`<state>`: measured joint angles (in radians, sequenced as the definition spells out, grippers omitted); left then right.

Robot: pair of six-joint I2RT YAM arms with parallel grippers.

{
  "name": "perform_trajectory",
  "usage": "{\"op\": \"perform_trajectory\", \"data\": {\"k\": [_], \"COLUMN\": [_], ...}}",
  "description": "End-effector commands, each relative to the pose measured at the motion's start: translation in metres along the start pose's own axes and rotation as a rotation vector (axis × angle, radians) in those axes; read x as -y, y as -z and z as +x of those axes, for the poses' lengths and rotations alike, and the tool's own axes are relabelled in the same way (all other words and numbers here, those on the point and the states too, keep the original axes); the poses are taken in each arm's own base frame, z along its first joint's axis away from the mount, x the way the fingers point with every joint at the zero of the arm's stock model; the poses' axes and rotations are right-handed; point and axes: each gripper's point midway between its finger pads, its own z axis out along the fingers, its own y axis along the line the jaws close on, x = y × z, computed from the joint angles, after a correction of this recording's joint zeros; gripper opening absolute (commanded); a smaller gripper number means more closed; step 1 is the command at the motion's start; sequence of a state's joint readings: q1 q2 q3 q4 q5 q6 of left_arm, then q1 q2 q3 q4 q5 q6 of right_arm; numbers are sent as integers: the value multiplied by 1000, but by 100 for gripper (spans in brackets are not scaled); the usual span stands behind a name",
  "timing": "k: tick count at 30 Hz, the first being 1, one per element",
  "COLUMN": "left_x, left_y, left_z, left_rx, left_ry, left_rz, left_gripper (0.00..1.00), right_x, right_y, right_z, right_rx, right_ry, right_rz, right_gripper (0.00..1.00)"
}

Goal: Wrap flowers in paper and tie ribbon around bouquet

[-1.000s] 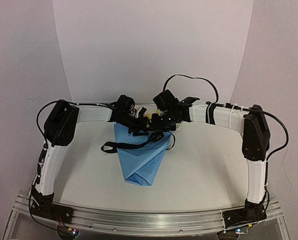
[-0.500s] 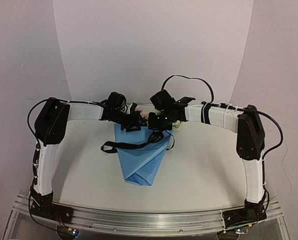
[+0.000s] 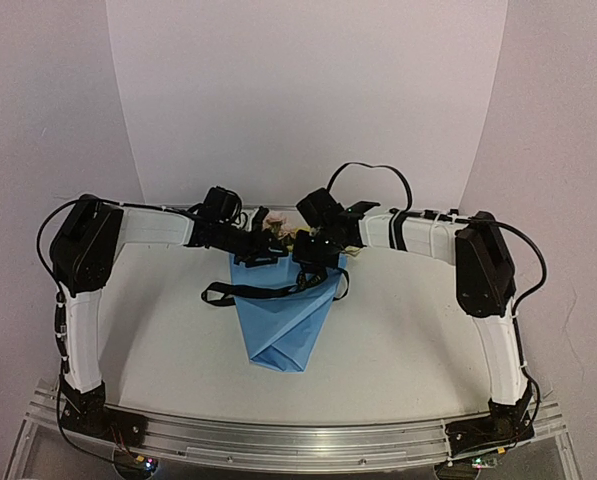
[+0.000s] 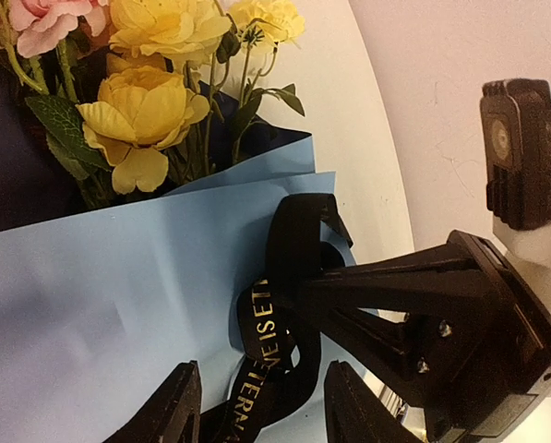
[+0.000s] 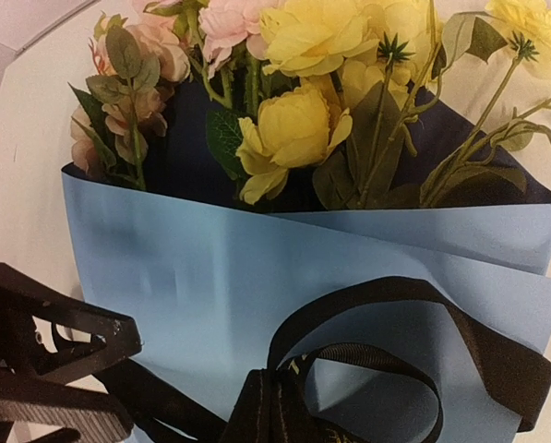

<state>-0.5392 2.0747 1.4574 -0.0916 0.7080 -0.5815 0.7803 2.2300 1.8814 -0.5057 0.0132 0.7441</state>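
The left tool (image 4: 261,374) stands half-open astride the ribbon (image 4: 257,341) — closing low, it could pinch the paper (image 4: 100,295) too. The bouquet (image 3: 283,320) lies loose at the middle of the surface (image 3: 408,320), so a tug may drag it; the right tool (image 5: 273,383), clamped on the ribbon's loop, could pull that loop off the paper.

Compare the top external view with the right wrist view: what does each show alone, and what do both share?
Top external alone: the left arm and right arm whole, the paper cone's pointed tip, the ribbon's loose end on the table. Right wrist alone: distinct yellow blooms, pink blooms, green leaves, the paper's navy inner face. Both: the light blue paper with the black ribbon across it.
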Motion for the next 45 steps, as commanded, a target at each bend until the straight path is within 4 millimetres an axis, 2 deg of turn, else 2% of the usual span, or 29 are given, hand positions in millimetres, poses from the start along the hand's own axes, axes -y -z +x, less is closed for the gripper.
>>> {"op": "perform_trajectory", "data": {"k": [1, 8, 12, 22, 30, 33, 36, 41, 45], "left_x": [33, 39, 36, 25, 24, 23, 21, 19, 14], "left_y": [6, -12, -21, -32, -36, -37, -36, -32, -29], "left_z": [-4, 3, 2, -6, -5, -5, -7, -13, -17], "left_rx": [17, -5, -13, -9, -20, -20, -7, 18, 33], "left_ry": [-108, -122, -118, -120, -119, -117, -117, -117, -102], "left_rz": [61, 56, 23, -33, -22, -20, -36, -50, -60], "left_gripper": [48, 46, 43, 32, 17, 8, 0, 0, 0], "right_x": [-15, -23, -29, -28, -31, -32, -30, -15, -4], "right_y": [1, 5, 4, 3, 5, 6, 8, 18, 23], "right_z": [-20, -23, -21, -16, -13, -12, -12, -11, -5], "right_rx": [22, 4, -15, -29, -38, -40, -32, -4, -2], "right_ry": [-93, -159, -174, -181, -153, -144, -129, -94, -93], "right_rz": [-82, -150, -180, -188, -215, -223, -217, -174, -146], "right_gripper": [1, 1, 1, 1, 3, 3, 9, 21, 21]}}
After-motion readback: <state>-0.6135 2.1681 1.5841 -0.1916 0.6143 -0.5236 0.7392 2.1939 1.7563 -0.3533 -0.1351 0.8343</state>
